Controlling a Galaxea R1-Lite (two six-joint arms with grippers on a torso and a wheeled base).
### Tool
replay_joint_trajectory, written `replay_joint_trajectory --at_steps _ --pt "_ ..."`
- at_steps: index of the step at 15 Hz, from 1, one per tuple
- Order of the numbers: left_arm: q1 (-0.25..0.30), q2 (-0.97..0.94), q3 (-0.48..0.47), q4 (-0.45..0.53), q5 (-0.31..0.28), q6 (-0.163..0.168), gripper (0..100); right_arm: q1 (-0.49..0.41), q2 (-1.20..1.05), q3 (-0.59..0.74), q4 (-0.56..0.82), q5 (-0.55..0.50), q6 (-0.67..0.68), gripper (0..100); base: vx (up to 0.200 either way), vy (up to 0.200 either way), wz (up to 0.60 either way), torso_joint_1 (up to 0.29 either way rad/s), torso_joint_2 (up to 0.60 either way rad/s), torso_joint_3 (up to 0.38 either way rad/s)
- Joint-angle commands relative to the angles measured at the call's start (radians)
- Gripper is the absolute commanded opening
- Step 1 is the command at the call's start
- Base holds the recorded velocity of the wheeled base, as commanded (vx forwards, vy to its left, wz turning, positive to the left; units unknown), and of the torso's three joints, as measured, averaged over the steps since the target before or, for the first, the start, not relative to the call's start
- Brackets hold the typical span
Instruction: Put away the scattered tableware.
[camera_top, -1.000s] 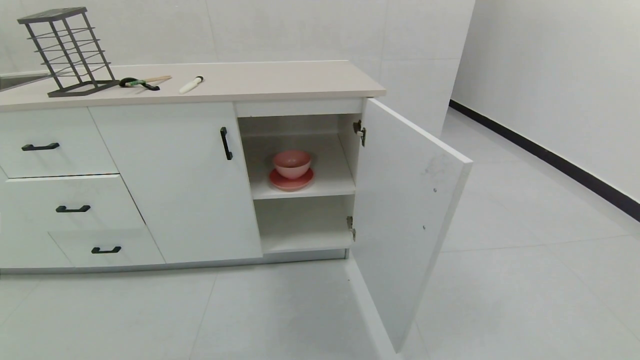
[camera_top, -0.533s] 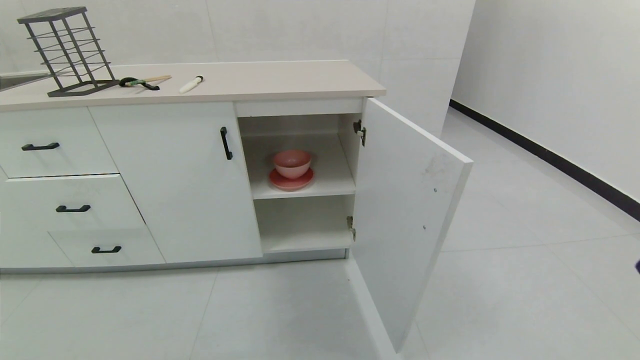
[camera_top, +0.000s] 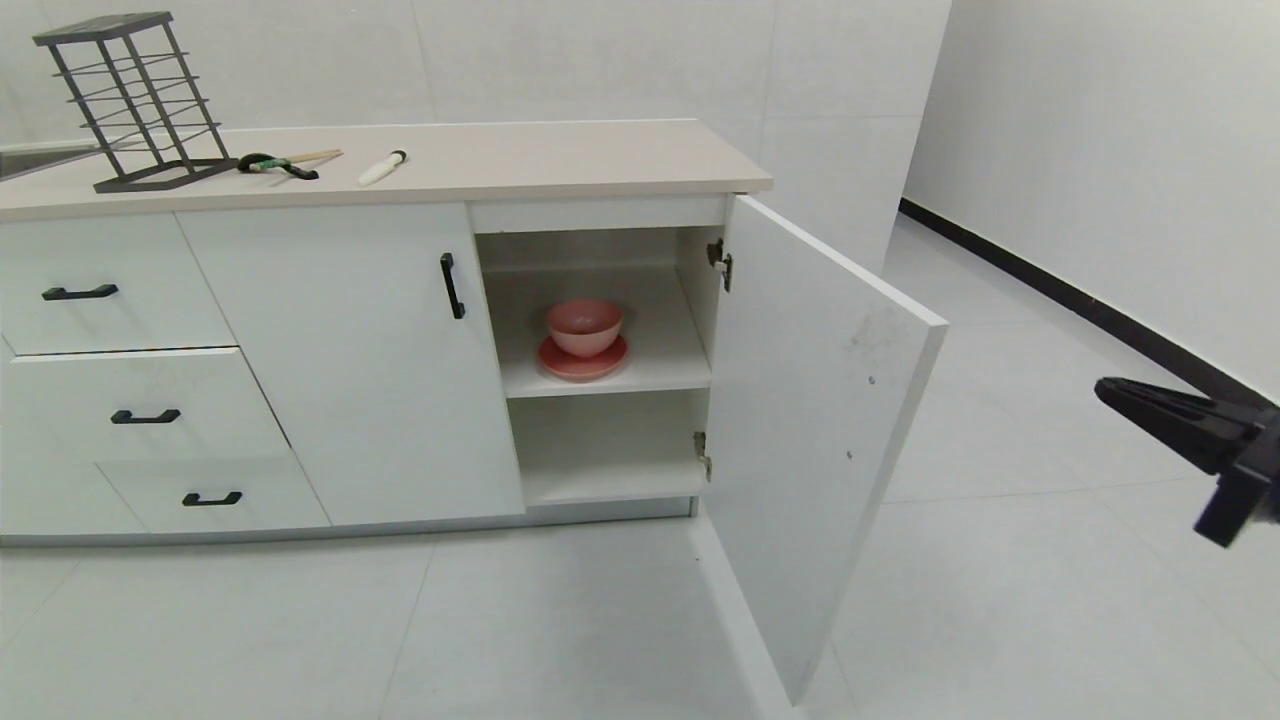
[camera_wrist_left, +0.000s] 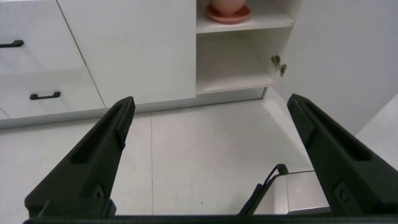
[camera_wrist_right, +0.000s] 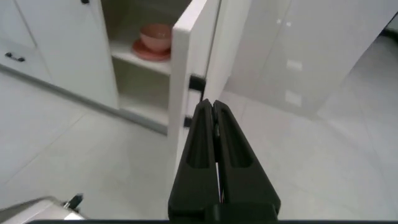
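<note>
**While both sets of fingers hang empty, the tableware sits shelved**

The right fingers (camera_wrist_right: 202, 134) are pressed tight together, gripping nothing, out beside the open cabinet door (camera_top: 815, 400). The left fingers (camera_wrist_left: 93, 162) are spread wide above the floor, nothing between them. In the cabinet, the pink bowl (camera_top: 584, 322) sits on the red plate (camera_top: 582, 364) on the upper shelf (camera_top: 660, 370). Up on the worktop (camera_top: 560, 155): a wire rack (camera_top: 130, 100) and a white utensil (camera_top: 382, 168).

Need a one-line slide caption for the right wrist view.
Shut right gripper faces the open cabinet door, pink bowl on plate shelved inside.
</note>
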Motion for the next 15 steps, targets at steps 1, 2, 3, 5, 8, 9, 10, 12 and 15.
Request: replay_joint_trajectory --at_steps 1,2,3,5,8,9,10,12,15 --pt "0.0 0.001 0.0 0.0 0.0 0.0 100 0.01 0.226 0.045 -0.153 -0.003 0.003 0 0.0 0.0 0.0 0.0 0.0 0.0" --pt "0.0 0.001 0.0 0.0 0.0 0.0 100 0.011 0.269 0.04 -0.181 -0.003 0.009 0 0.0 0.0 0.0 0.0 0.0 0.0" --pt "0.0 0.001 0.0 -0.002 -0.001 0.0 100 0.011 0.296 0.036 -0.193 -0.003 0.01 0 0.0 0.0 0.0 0.0 0.0 0.0" --pt "0.0 0.001 0.0 -0.002 -0.001 0.0 100 0.013 0.368 0.017 -0.287 -0.002 0.012 0 0.0 0.0 0.0 0.0 0.0 0.0" --pt "0.0 0.001 0.0 0.0 -0.001 0.001 100 0.011 0.511 -0.105 -0.386 0.046 0.012 0 0.0 0.0 0.0 0.0 0.0 0.0" --pt "0.0 0.001 0.0 -0.002 -0.001 0.001 100 0.014 0.559 -0.148 -0.411 0.067 0.012 0 0.0 0.0 0.0 0.0 0.0 0.0" --pt "0.0 0.001 0.0 0.0 -0.001 0.0 100 0.017 0.602 -0.19 -0.432 0.076 0.012 0 0.0 0.0 0.0 0.0 0.0 0.0" --pt "0.0 0.001 0.0 0.0 0.0 0.0 100 0.022 0.671 -0.26 -0.461 0.106 0.01 0 0.0 0.0 0.0 0.0 0.0 0.0" --pt "0.0 0.001 0.0 0.0 -0.001 0.0 100 0.051 0.721 -0.297 -0.512 0.144 0.01 0 0.0 0.0 0.0 0.0 0.0 0.0"
